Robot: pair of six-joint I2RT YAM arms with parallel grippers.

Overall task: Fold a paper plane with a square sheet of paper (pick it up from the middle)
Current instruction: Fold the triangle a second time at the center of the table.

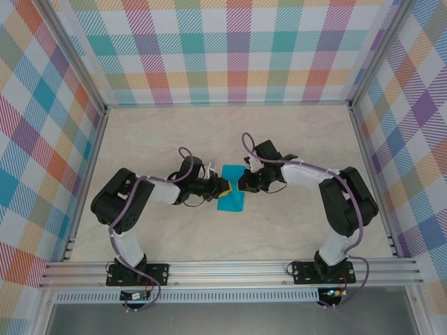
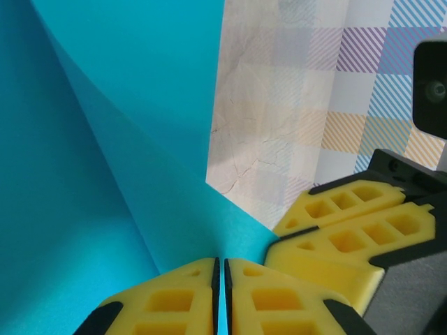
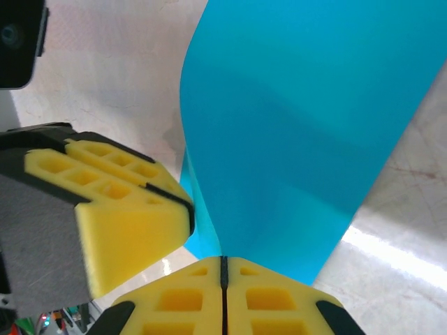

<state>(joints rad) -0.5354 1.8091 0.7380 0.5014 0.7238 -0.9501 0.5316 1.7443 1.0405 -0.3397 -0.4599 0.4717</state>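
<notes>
Top external view: on a pale table [image 1: 279, 132], the left gripper [image 1: 223, 187] and right gripper [image 1: 242, 184] meet tip to tip at the centre, over a teal sheet of paper [image 1: 230, 202]. Left wrist view: the left gripper's yellow fingers [image 2: 174, 300] are slightly open at the curved sheet. Right wrist view: the right gripper's fingers [image 3: 279, 296] pinch the same sheet, which bows away from them.

Nothing can be read: the square sheet of paper [image 1: 229, 203] is plain, and nothing around it carries legible writing.
</notes>
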